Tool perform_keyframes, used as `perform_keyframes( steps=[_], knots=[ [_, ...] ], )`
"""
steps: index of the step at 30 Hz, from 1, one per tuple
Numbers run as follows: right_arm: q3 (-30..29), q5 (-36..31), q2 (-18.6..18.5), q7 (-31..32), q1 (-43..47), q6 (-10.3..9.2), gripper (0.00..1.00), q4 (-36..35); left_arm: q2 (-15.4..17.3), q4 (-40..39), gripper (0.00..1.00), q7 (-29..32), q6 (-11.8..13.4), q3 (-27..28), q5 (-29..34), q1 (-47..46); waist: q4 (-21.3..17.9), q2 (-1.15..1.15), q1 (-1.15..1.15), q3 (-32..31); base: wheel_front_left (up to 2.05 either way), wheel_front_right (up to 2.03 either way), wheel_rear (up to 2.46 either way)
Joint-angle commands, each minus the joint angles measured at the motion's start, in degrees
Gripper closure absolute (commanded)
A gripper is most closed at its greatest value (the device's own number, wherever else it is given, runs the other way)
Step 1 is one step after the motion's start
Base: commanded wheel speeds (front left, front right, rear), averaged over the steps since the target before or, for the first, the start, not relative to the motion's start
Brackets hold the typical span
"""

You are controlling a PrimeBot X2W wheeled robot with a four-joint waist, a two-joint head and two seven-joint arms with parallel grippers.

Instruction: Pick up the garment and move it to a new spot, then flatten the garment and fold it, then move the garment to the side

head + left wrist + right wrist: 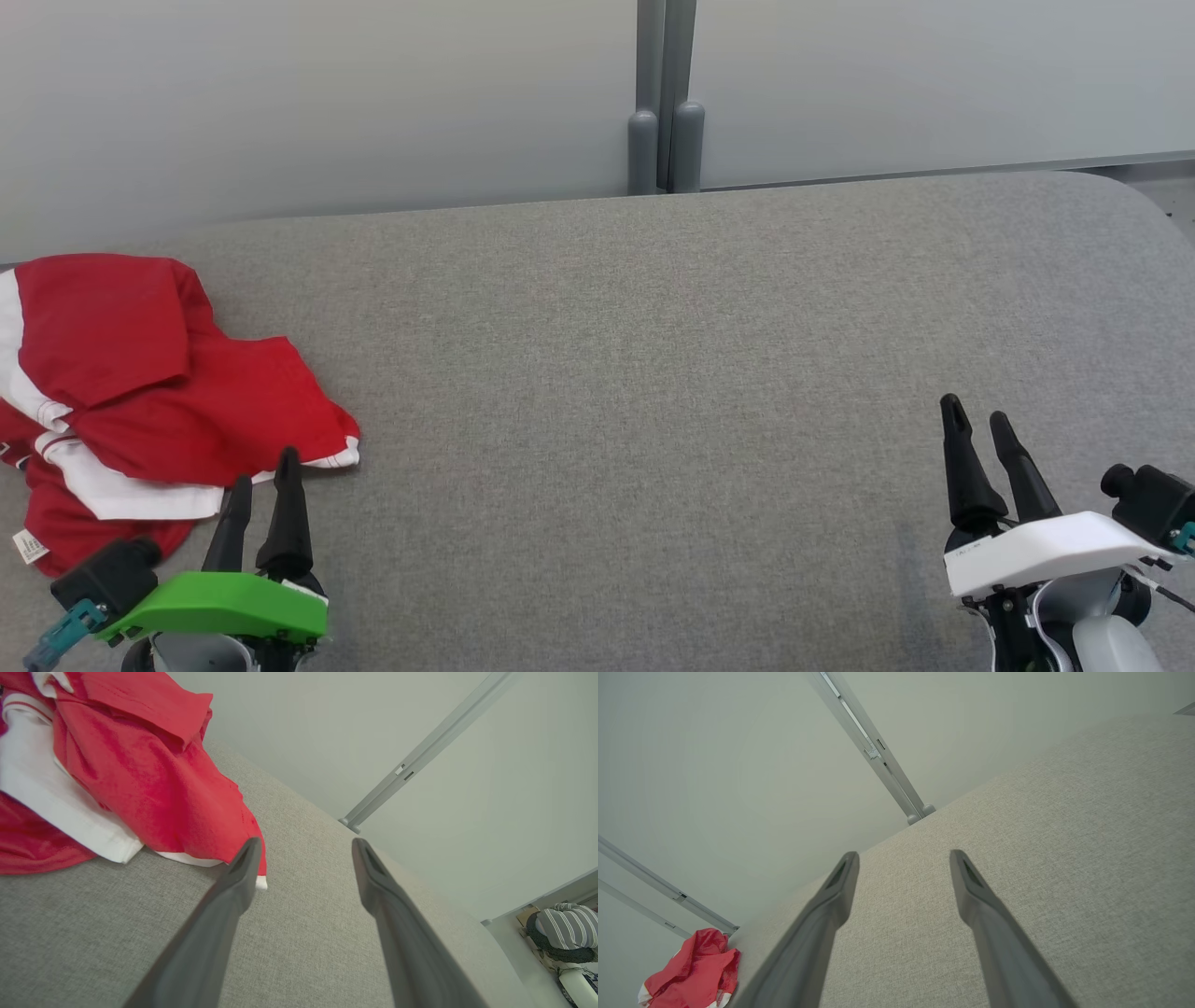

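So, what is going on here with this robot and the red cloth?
The robot seems about to pick up a crumpled red and white garment lying at the left end of the grey fabric-covered table. Its left hand is open with the fingertips right at the garment's hem, gripping nothing yet. The right hand is open too, over bare table far to the right. No folding has started.
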Motion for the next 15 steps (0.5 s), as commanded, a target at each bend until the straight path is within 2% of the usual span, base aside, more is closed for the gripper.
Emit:
perform_keyframes(
  steps=[1,15],
  knots=[
    [0.0,-2.62,-0.42,-0.75,0.12,0.13,0.0,-1.02,0.7,-0.72,0.0,-0.7,-0.12,-0.13,2.39,-0.1,-0.02,0.2,0.0,0.0,0.0,0.0,0.0],
    [-0.12,-13.15,-0.45,-3.18,1.35,0.14,0.0,-1.26,1.73,-0.92,0.0,-3.1,-0.33,-1.27,12.49,0.71,-0.09,0.26,0.0,-0.14,0.0,0.0,0.0]
  ],
)
